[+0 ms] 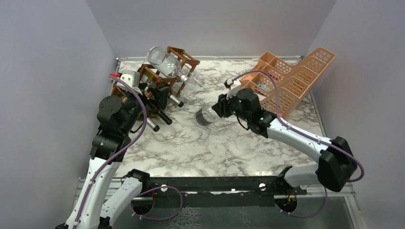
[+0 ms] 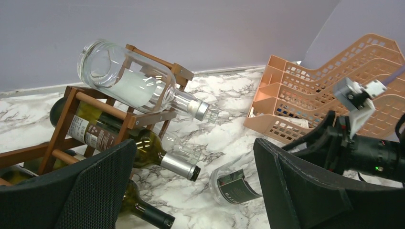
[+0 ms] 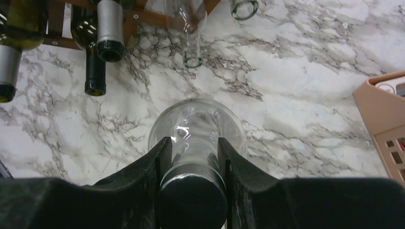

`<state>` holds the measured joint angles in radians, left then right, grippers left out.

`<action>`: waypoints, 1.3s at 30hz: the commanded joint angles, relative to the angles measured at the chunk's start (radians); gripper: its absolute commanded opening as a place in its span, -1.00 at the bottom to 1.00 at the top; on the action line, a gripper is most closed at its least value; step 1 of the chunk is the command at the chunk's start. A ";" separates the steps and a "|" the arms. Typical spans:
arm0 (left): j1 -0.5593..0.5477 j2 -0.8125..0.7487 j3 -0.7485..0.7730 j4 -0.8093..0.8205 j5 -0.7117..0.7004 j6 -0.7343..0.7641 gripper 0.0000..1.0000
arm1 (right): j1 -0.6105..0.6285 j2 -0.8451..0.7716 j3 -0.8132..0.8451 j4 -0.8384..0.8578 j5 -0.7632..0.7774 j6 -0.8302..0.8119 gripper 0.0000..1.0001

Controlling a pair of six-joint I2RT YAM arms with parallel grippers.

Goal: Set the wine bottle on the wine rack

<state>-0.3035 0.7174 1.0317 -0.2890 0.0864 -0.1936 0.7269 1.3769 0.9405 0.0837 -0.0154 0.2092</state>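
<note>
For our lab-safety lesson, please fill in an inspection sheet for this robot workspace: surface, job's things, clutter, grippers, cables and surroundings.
Surface: marble-patterned tabletop; no spills seen.
Job's things: brown wooden wine rack at far left, holding several bottles, with a large clear bottle on top. The clear wine bottle is mid-table, base toward the rack.
Clutter: peach basket rack at far right.
Grippers: left gripper open and empty, close to the rack. Right gripper shut on the wine bottle's neck.
Cables: a purple cable loops along each arm; no snag seen.
Surroundings: plain lilac walls on three sides; nothing else seen.
</note>
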 commanded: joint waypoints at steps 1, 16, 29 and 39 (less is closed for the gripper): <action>-0.006 0.002 -0.011 -0.006 0.021 -0.001 0.98 | 0.008 -0.109 -0.140 -0.056 -0.001 0.026 -0.98; -0.006 0.024 -0.030 0.006 0.050 -0.015 0.98 | 0.008 -0.218 -0.168 -0.368 -0.043 0.079 -0.98; -0.005 0.042 0.014 -0.010 0.084 0.012 0.98 | 0.008 -0.144 -0.214 -0.448 -0.113 0.092 -0.98; -0.006 0.053 0.035 -0.023 0.085 0.015 0.98 | 0.007 -0.015 -0.209 -0.445 -0.045 0.081 -0.97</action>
<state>-0.3035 0.7673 1.0206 -0.3038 0.1490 -0.1898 0.7368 1.3384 0.7216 -0.3519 -0.1211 0.2878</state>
